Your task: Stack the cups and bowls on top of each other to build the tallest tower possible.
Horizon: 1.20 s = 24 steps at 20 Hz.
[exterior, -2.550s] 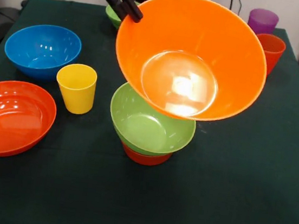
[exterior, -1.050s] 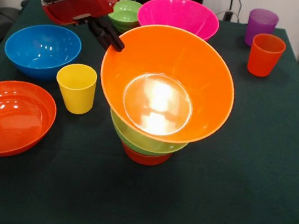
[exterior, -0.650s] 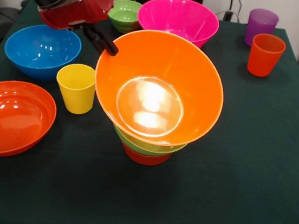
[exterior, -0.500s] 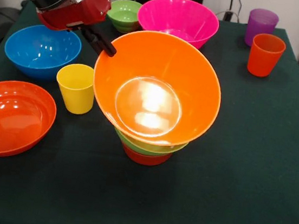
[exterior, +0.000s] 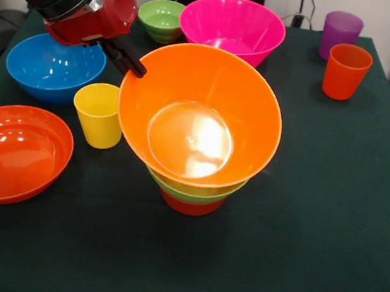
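Observation:
The tower stands mid-table: a small red-orange bowl (exterior: 191,205) at the bottom, a medium green bowl (exterior: 196,192) on it, and a large yellow-orange bowl (exterior: 198,118) held over the green one, still tilted toward the camera. My gripper (exterior: 135,67) reaches in from the upper left and is shut on that top bowl's far-left rim. A yellow cup (exterior: 100,114) stands just left of the tower. An orange cup (exterior: 346,70) and a purple cup (exterior: 341,30) stand at the far right. A small green bowl (exterior: 161,19) sits at the far side beside a large pink bowl (exterior: 231,26).
A blue bowl (exterior: 54,66) lies under my arm at the left, and a shallow orange bowl (exterior: 13,152) lies at the near left edge. The dark green tablecloth (exterior: 312,239) covers the table.
The large yellow-orange bowl came down over the green bowl, still held and tilted. My gripper moved down and left with its rim.

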Motion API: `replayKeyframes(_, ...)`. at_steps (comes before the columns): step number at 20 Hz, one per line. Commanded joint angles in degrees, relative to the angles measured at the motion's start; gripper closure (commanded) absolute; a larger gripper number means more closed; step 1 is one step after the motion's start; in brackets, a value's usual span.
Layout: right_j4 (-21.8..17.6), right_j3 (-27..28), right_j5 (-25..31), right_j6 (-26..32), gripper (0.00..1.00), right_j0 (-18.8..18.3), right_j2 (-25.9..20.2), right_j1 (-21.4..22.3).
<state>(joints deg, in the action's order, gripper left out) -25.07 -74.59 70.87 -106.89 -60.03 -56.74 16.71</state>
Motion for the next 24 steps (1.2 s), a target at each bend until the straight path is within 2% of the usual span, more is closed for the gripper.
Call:
replayKeyframes(1,-2.9,0.6,-2.9,18.7,1.0,1.6,0.5,-2.2)
replayKeyframes(7,-3.2,0.7,-3.7,17.7,1.0,2.3,0.4,-2.4)
replayKeyframes(19,-1.6,-4.2,-6.2,15.3,1.0,1.4,-1.0,-2.2)
replayKeyframes(22,-0.8,-6.8,-6.5,13.6,1.0,0.8,-1.6,-0.6)
replayKeyframes(24,-2.3,-9.6,-10.1,12.0,1.0,0.1,-2.3,2.7)
